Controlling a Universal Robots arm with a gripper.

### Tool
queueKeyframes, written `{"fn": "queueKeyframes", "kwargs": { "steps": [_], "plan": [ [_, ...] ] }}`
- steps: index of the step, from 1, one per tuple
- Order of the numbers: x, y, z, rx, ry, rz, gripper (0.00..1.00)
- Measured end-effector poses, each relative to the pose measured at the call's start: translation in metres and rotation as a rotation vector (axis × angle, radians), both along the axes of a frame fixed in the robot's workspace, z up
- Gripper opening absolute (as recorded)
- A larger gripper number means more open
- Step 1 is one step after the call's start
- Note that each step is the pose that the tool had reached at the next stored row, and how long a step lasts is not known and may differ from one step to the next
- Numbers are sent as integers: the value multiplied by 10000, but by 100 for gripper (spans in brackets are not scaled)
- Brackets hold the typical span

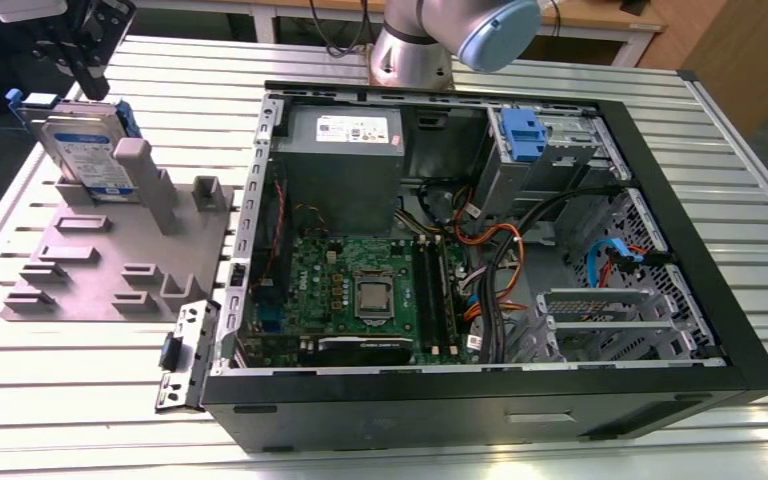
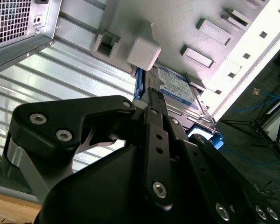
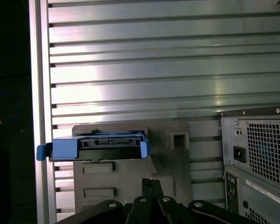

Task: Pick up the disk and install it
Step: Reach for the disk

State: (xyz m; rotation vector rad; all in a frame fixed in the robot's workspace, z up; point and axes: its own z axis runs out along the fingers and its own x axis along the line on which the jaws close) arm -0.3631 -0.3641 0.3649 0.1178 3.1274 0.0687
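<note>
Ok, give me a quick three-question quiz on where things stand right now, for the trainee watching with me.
1. True or false: the disk already sits inside the computer case.
2. How is the disk placed? A) lying flat on the table; B) standing on edge in the grey fixture; C) slid into the drive cage.
3. In the exterior view, which thing is the gripper nearest to?

Key:
1. False: it is outside the case, at the exterior view's left.
2. B.
3. The disk; the gripper is right above it.
</note>
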Motion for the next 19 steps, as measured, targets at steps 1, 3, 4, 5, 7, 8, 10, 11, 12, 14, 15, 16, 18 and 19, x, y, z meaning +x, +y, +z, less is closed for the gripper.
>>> {"fn": "queueKeyframes", "kwargs": {
  "steps": [1, 3, 4, 5, 7, 8, 10, 11, 12, 14, 15, 16, 18, 19],
  "plan": [
    [0, 0, 0, 0, 0, 0, 11],
    [-3, 0, -2, 2, -3, 1, 11],
    [-9, 0, -2, 1, -2, -1, 11],
    [-17, 0, -1, 0, -1, -1, 11],
    [-32, 0, -2, 0, -1, 0, 11],
    [-41, 0, -2, 0, 0, 0, 11],
    [-61, 0, -3, 0, 0, 0, 11],
    [-72, 0, -3, 0, 0, 0, 11],
    [-81, 0, -3, 0, 0, 0, 11],
    [-86, 0, -4, 0, 0, 1, 11],
    [-86, 0, -4, 1, -1, 2, 11],
    [-87, 0, -4, 0, 0, 1, 11],
    [-88, 0, -4, 0, 0, 0, 11],
    [-88, 0, -4, 0, 0, 0, 11]
  ]
}}
